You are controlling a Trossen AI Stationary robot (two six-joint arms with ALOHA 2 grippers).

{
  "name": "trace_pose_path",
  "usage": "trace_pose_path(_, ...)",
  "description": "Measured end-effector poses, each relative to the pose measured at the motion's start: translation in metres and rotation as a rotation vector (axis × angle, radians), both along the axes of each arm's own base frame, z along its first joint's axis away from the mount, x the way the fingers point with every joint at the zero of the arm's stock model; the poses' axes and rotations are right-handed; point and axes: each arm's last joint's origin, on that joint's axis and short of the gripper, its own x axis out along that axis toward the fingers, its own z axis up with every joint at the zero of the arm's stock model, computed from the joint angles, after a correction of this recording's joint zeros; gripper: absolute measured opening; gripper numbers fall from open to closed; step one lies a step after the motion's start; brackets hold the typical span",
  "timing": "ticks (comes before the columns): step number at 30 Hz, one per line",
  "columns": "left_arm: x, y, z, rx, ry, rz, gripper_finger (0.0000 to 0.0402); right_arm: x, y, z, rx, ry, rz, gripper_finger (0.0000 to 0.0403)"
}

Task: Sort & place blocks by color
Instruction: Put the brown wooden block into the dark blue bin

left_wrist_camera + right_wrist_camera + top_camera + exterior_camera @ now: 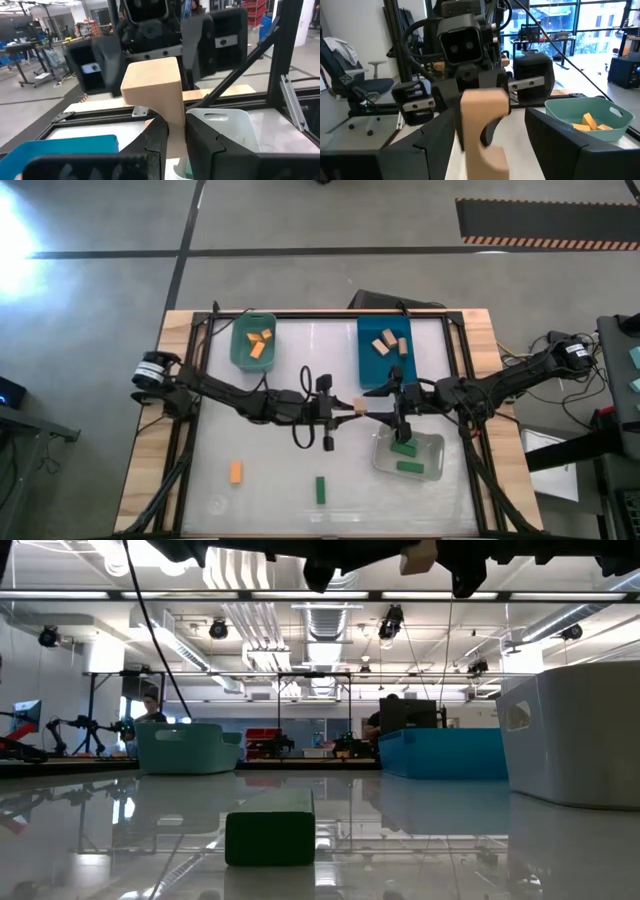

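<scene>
My left gripper (345, 408) is shut on a pale tan block (358, 406) high above the table's middle. My right gripper (383, 408) faces it from the right and is open. In the right wrist view its fingers (440, 135) stand on either side of the tan block (482, 115), with gaps on both sides. An orange block (235, 472) and a green block (320, 490) lie flat on the table near its near edge. The green block (270, 828) fills the foreground of the low view. My left gripper (175, 127) pinches the tan block by its near end (175, 120) between its two fingers. The fingers come level from the table's left. The block is lifted clear of the table, and its free end (150, 80) sticks out toward my right gripper.
A teal bin (240, 350) with orange blocks sits at the far left. A blue bin (372, 365) with tan blocks sits at the far right. A clear bin (432, 450) with green blocks stands below my right arm. Dark frame rails run along the table's edges.
</scene>
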Motion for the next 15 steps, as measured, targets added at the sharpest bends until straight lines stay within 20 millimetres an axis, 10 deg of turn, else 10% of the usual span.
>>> trace_pose_path(15, 0.015, 0.001, -0.001, 0.002, -0.005, 0.009, 0.0035, 0.0, 0.0, -0.004, 0.023, 0.042, -0.007, 0.0211)
